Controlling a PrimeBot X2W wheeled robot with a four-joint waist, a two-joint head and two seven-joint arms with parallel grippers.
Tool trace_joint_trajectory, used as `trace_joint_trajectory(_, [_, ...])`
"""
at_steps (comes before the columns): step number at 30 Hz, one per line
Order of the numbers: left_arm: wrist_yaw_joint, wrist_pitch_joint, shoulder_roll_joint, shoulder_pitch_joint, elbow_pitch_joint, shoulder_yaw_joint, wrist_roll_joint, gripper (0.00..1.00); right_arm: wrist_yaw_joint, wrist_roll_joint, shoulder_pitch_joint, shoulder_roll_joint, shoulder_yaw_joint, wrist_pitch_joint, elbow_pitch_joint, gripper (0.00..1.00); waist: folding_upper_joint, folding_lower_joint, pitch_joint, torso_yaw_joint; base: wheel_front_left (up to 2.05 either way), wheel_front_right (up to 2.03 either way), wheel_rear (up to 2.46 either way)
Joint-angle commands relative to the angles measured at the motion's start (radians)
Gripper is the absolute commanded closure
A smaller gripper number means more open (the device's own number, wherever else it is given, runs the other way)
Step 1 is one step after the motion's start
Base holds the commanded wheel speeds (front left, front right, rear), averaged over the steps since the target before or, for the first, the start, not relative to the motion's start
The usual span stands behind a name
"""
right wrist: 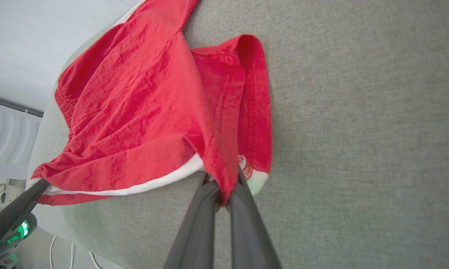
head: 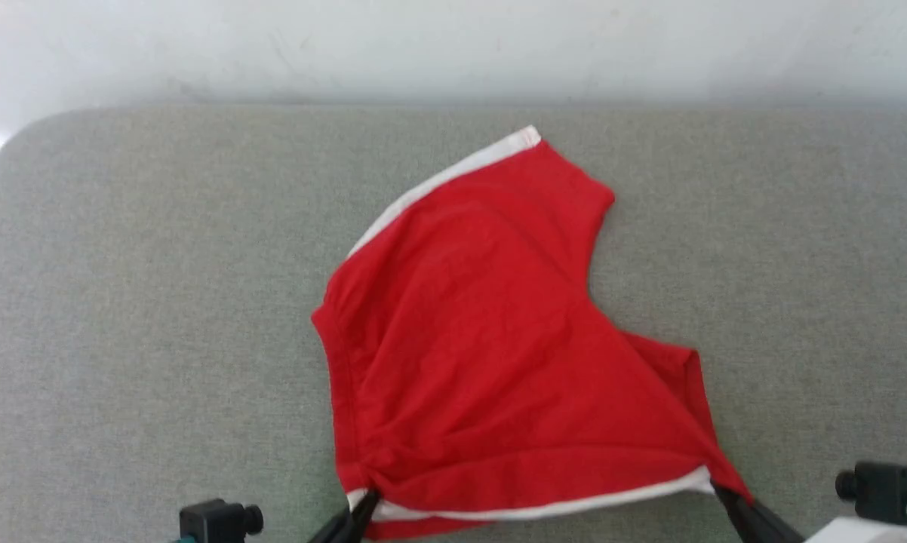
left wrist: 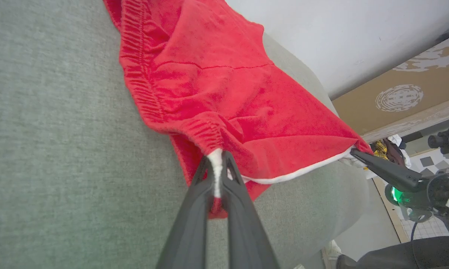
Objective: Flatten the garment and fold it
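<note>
Garment (head: 484,324) on bench (head: 121,302), held at its two near corners.
Garment lies flat-ish around bench centre, reaching down to the near edge, with bare bench left, right and behind it. Waistband runs along its left side. One leg points to the far edge; the other leg runs right along the near side, its hem partly folded over. Left pincer (head: 363,509) is at the near-left corner, clamped on the waistband end. Right pincer (head: 721,494) is at the near-right corner, clamped on the leg hem corner. A side stripe runs between the two. Wall (head: 453,45) stands behind the bench's far edge.
</note>
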Motion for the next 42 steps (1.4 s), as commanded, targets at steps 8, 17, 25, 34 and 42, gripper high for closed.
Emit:
trace_joint_trajectory(8, [0.047,0.038,0.018,0.098,-0.067,-0.021,-0.039,1.0,-0.001,0.035,0.106,0.002,0.011,0.031,-0.026,1.0,-0.0001,0.0002,-0.067,0.005,0.0,0.0,0.0])
trace_joint_trajectory(17, [0.094,0.039,0.029,0.159,-0.119,-0.014,-0.054,1.0,-0.001,0.048,0.156,0.002,0.002,0.028,-0.059,1.0,-0.0001,0.0002,-0.101,0.026,0.0,0.0,0.0])
trace_joint_trajectory(25, [0.107,0.017,0.009,0.118,-0.148,0.002,-0.042,1.0,-0.001,-0.021,0.061,0.002,-0.007,0.023,-0.108,1.0,-0.0001,0.0002,-0.065,0.055,0.0,0.0,0.0])
trace_joint_trajectory(34, [0.141,-0.034,-0.029,-0.003,-0.168,0.041,0.021,1.0,-0.001,-0.152,-0.206,-0.033,-0.001,0.102,-0.171,1.0,-0.0001,0.0002,0.033,0.115,0.0,0.0,0.0])
trace_joint_trajectory(42, [0.163,-0.012,-0.066,-0.129,-0.175,0.032,0.058,1.0,-0.001,-0.205,-0.508,-0.129,0.052,0.184,-0.116,1.0,-0.0001,0.0002,0.097,0.167,0.0,0.0,0.0])
